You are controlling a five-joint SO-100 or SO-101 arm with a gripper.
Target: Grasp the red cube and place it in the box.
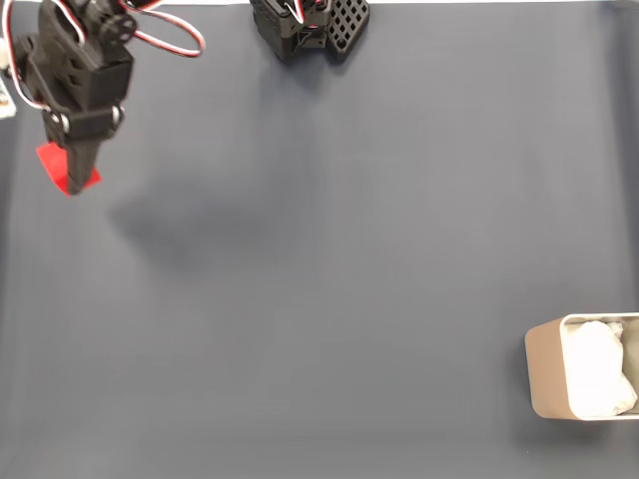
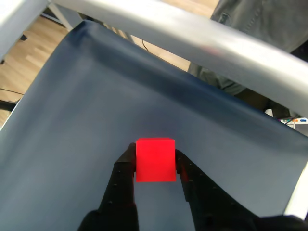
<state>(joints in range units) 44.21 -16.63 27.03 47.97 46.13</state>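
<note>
Wrist view: the gripper (image 2: 155,161) sits nearest the lens, its two black fingers (image 2: 126,168) rising from the bottom edge. The cube (image 2: 155,159) is clamped between them, one finger pressed to each side face, its front face square to the camera. Beyond it lies the dark blue mat (image 2: 96,110), bounded at the far side by a silver bar (image 2: 192,36). Wood floor (image 2: 29,53) shows at the upper left; grey cloth (image 2: 269,19) at the upper right.

Fixed view, left to right: the arm (image 1: 75,70) stands at the upper left, with red-and-white wires (image 1: 170,35) looping off it. The gripper (image 1: 72,175) points down the picture, with the cube (image 1: 55,168) red around its tip. Whether the cube rests on the mat (image 1: 319,279) or hangs just above it cannot be judged from this angle. A black perforated part (image 1: 339,25) sits at top centre. The box (image 1: 544,374) lies at the lower right edge, well apart from the cube, with white lining (image 1: 597,367) inside.
</note>
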